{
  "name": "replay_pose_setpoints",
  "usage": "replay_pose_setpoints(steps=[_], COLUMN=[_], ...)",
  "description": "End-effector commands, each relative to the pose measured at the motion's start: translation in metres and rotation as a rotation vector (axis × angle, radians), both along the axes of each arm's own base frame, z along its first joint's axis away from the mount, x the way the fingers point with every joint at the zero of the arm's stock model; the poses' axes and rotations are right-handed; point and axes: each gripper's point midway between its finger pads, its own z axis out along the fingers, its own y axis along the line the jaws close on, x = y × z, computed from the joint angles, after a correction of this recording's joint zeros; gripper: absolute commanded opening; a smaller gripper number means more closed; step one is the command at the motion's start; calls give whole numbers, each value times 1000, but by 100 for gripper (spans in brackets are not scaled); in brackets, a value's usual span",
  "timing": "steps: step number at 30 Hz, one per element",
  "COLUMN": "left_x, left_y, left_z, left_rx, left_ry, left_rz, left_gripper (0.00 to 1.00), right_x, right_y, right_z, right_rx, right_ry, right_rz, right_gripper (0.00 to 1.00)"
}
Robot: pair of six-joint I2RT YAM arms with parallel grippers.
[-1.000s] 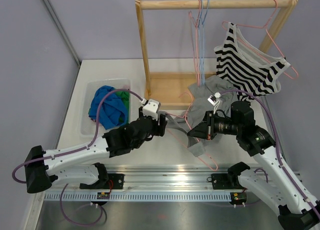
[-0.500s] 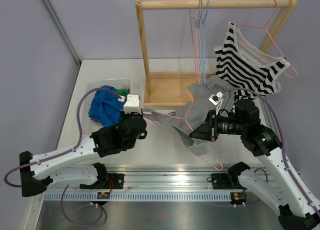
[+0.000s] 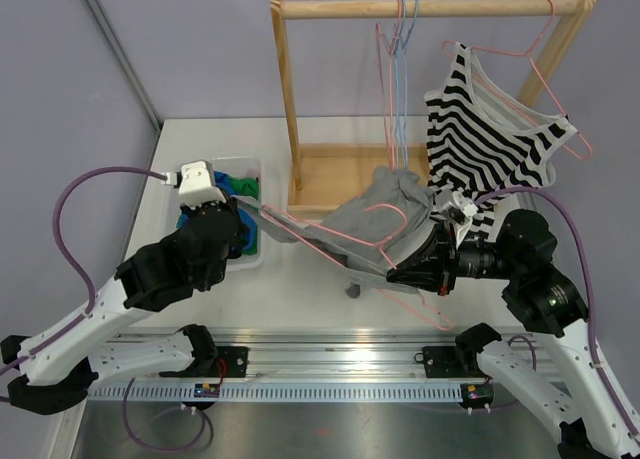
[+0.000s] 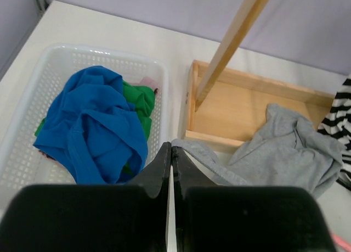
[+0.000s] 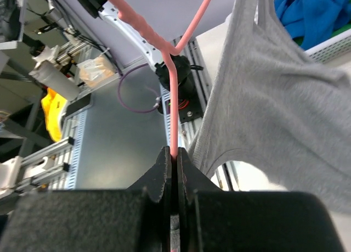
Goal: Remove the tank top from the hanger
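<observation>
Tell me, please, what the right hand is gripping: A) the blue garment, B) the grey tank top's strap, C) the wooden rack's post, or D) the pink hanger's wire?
D: the right wrist view shows the right hand shut on the pink hanger, its wire pinched between the closed jaws.

Two robot arms: left arm [image 3: 150, 279], right arm [image 3: 545, 289]. One wooden rack [image 3: 284, 99]. Two tank tops: grey tank top [image 3: 370, 211], striped tank top [image 3: 490, 144]. Four hangers: pink hanger [image 5: 173, 109] in the grey top, second pink hanger [image 3: 527, 54] under the striped, two bare hangers [image 3: 399, 34] on the rail. One basket [image 4: 98, 50] with one blue garment [image 4: 90, 126], one green garment [image 4: 140, 101]. One table [image 3: 300, 299].
</observation>
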Motion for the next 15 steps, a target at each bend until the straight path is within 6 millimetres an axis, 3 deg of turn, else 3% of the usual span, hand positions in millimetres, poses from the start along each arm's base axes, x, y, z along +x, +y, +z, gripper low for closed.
replay_pose_setpoints(steps=[1,5,6,7,8,9,10,11,12,13,15], left_x=[2,0,-2,-5,-11,-16,-21,-29,-42,-49,-71], left_y=[-9,-26,-40,-46,-47,-69,-79,-84,-107,-117,-142], left_z=[-12,-31,-43,-46,-44,-35,-62,-57,-45,-67,-66], left_rx=[2,-20,-38,-59,-92,-172,-162,-197,-267,-259,-297], left_ry=[33,77,91,84,57,11,29,-16,-69,-52,-83], left_rz=[-36,-120,-184,-224,-275,-391,-455,-526,-668,-736,-917], left_gripper=[0,0,0,0,0,0,0,0,0,0,0], right_x=[7,27,31,37,38,42,47,51,54,54,58], right_y=[1,1,2,1,1,-1,-4,-6,-9,-15,-18], right_z=[5,1,5,18,19,24,45,44,51,73,74], right_rx=[45,88,111,160,188,218,296,331,372,469,560], right_ry=[-105,-124,-134,-192,-193,-207,-283,-274,-289,-368,-376], right_rz=[-34,-142,-162,-194,-210,-237,-282,-308,-338,-370,-389], right_gripper=[0,0,0,0,0,0,0,0,0,0,0])
